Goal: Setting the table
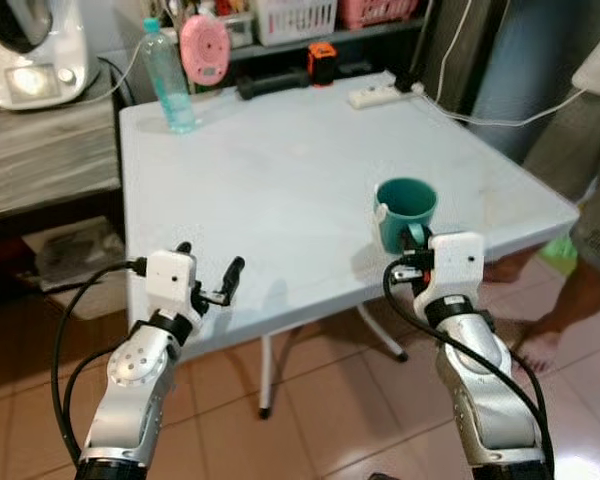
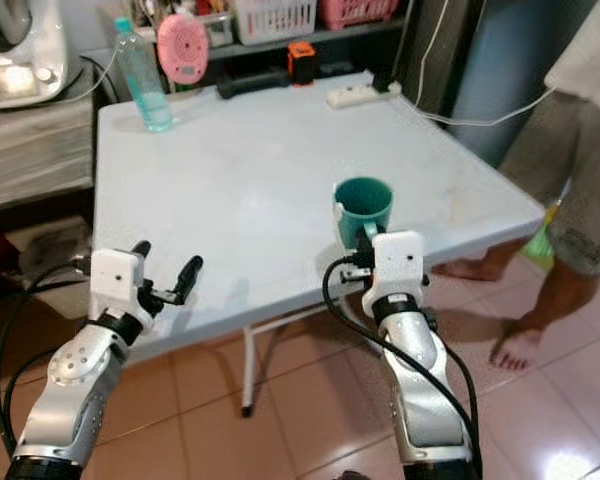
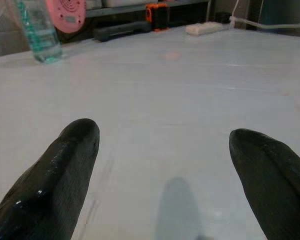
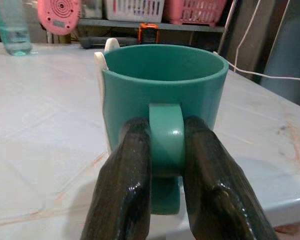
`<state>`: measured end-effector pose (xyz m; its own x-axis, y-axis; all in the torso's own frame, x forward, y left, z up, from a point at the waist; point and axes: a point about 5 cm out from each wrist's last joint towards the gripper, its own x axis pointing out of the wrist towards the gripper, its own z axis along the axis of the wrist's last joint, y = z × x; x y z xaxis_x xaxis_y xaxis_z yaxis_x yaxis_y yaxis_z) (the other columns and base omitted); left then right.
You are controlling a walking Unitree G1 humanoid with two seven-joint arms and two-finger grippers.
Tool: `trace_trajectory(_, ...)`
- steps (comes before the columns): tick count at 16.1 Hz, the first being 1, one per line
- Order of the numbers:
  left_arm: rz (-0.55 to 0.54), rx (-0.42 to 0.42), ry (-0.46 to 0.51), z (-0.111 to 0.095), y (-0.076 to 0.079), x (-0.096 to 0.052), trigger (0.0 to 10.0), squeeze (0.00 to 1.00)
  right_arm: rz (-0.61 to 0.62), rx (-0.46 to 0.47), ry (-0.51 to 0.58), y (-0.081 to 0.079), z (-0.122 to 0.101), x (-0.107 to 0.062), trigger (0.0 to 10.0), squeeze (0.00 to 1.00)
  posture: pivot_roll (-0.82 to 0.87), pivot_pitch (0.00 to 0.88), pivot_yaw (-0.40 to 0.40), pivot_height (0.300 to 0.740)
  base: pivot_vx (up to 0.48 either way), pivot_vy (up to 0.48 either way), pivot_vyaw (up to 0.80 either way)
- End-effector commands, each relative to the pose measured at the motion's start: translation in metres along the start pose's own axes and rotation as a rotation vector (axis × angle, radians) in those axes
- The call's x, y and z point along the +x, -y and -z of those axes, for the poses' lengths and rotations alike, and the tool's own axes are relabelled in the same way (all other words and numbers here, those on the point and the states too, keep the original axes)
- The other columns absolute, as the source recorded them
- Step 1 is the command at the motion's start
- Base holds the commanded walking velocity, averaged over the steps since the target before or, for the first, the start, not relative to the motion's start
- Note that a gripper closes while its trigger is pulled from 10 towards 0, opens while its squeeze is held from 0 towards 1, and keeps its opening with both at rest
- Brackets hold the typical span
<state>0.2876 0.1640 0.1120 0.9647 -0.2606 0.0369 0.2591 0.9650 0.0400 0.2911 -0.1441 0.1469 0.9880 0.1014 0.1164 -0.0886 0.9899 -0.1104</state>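
- Mug [image 1: 405, 210] is held above the table [image 1: 280, 170], near its front right edge.
- Bottle [image 1: 169, 80] at the far left corner.
- Power strip [image 1: 385, 93] at the far right edge.

Silver jointed arms, white boxy wrist blocks, looping black cables, long glossy black fingers [image 4: 125, 195].

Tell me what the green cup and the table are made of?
The teal mug looks like plastic: one flat matte colour, thick rim, no glassy shine. The right gripper holds its handle between its fingers. The pale blue table top also looks like moulded plastic, smooth with faint scuffs and stains; its legs look like white metal tubing, though I can't be sure.
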Motion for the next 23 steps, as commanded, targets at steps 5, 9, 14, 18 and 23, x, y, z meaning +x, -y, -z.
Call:
trace_trajectory(5,0.002,0.003,0.008,-0.0015,0.0026,0.0015,10.0,0.0,-0.008,-0.018,0.027,0.0009,-0.0049,0.0007,10.0,0.0,-0.04,0.085,0.077,0.74,0.0,0.406,0.62)
trace_trajectory(9,0.002,0.001,0.009,-0.0011,0.0046,0.0024,10.0,0.0,-0.011,-0.023,0.029,0.0018,-0.0046,0.0016,10.0,0.0,-0.04,0.079,0.073,0.74,0.0,0.436,0.8)
trace_trajectory(14,0.003,0.006,0.008,-0.0009,0.0043,0.0027,10.0,0.0,-0.013,-0.022,0.03,0.0006,-0.0044,0.0015,10.0,0.0,-0.04,0.079,0.075,0.74,0.0,0.445,0.76)
trace_trajectory(18,0.003,0.004,0.008,-0.0008,0.0062,0.003,10.0,0.0,-0.01,-0.018,0.028,0.0011,-0.0038,0.0014,10.0,0.0,-0.04,0.082,0.076,0.74,0.0,0.453,0.17)
trace_trajectory(23,0.004,0.004,0.009,-0.0008,0.009,0.0049,10.0,0.0,-0.01,-0.02,0.027,0.0001,-0.0038,0.0012,10.0,0.0,-0.04,0.083,0.076,0.74,0.0,0.464,0.0)
